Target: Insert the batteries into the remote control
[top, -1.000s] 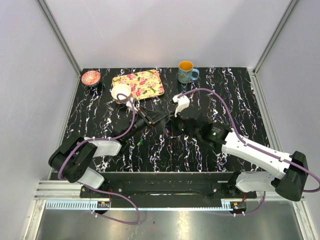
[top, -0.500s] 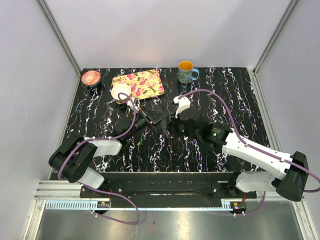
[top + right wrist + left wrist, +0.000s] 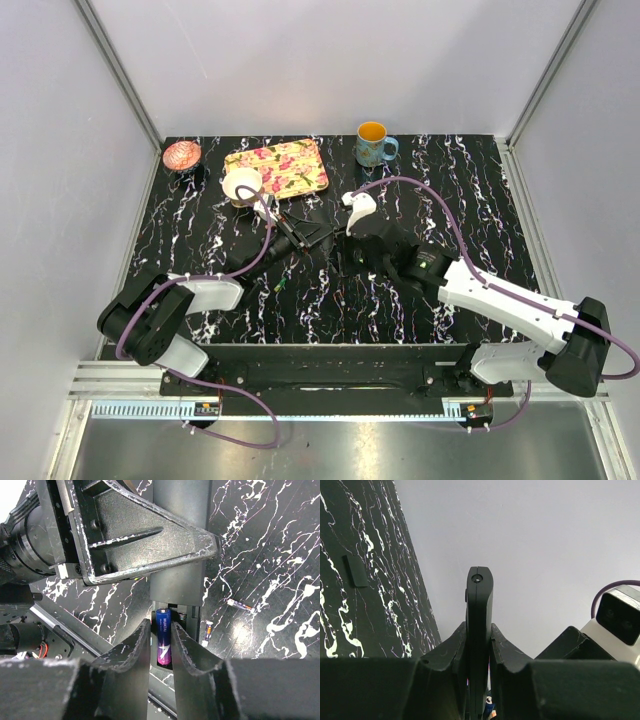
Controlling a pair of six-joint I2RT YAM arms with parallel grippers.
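My left gripper (image 3: pixel 479 628) is shut on the remote control (image 3: pixel 479 600), a slim black bar held edge-on above the table; in the top view it is near the table's middle (image 3: pixel 318 236). In the right wrist view the remote (image 3: pixel 177 587) shows its open battery compartment. My right gripper (image 3: pixel 161 626) is shut on a purple-blue battery (image 3: pixel 163 635), which lies lengthwise in that compartment. The right gripper (image 3: pixel 350 250) sits right against the left gripper (image 3: pixel 300 238). Two more batteries (image 3: pixel 240 605) (image 3: pixel 205 631) lie loose on the table beside the remote.
A flat black rectangle (image 3: pixel 356 571) lies on the marbled table. A floral tray (image 3: pixel 280 166), a white cup (image 3: pixel 241 184), a pink bowl (image 3: pixel 182 155) and a blue mug (image 3: pixel 374 145) stand along the back. A small green-yellow battery (image 3: pixel 279 287) lies front left.
My right gripper has moved a little left and farther back, closing in on the remote held by the left gripper. The left arm has barely moved.
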